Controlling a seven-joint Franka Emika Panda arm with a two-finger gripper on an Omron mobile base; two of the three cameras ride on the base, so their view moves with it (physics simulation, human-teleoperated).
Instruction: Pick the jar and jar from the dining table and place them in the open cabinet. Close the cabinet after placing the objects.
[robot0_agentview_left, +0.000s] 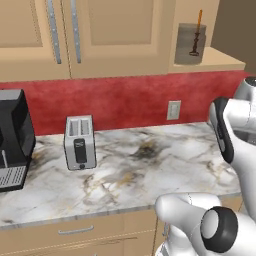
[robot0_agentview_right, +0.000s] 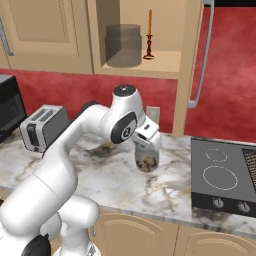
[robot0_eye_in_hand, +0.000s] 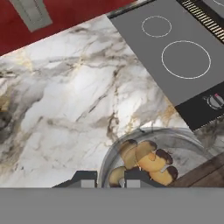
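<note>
Landmark = the open cabinet (robot0_agentview_right: 145, 50), upper wall unit above the marble counter (robot0_agentview_right: 170, 165), its door (robot0_agentview_right: 192, 55) swung out to the right

Arm (robot0_agentview_right: 75, 150) is folded below the cabinet and reaches out over the counter. Cooktop (robot0_agentview_right: 225, 175) sits below and right of the cabinet; toaster (robot0_agentview_right: 42, 127) is well left of it

One grey jar (robot0_agentview_right: 122, 45) already stands on the cabinet shelf, left side, with a slim candlestick (robot0_agentview_right: 149, 35) just right of it. So this looks like jar two of two

Second jar (robot0_agentview_right: 146, 155), clear glass with brown contents, hangs well below the cabinet, lifted off the counter. Gripper (robot0_agentview_right: 145, 142) is pinched narrow on its rim; in the hand view the tips (robot0_eye_in_hand: 109, 178) straddle the glass wall

Step in hand, as I read it: carry up and in. To do it well:
- raise straight first, clear the cabinet's bottom lip before moving inward
- rim pinch is an off-centre hold, so keep the jar upright and go slow; it may swing or slip
- aim for the free shelf space right of the candlestick, inside the door edge
- set it down fully before letting go, then deal with the door
</note>
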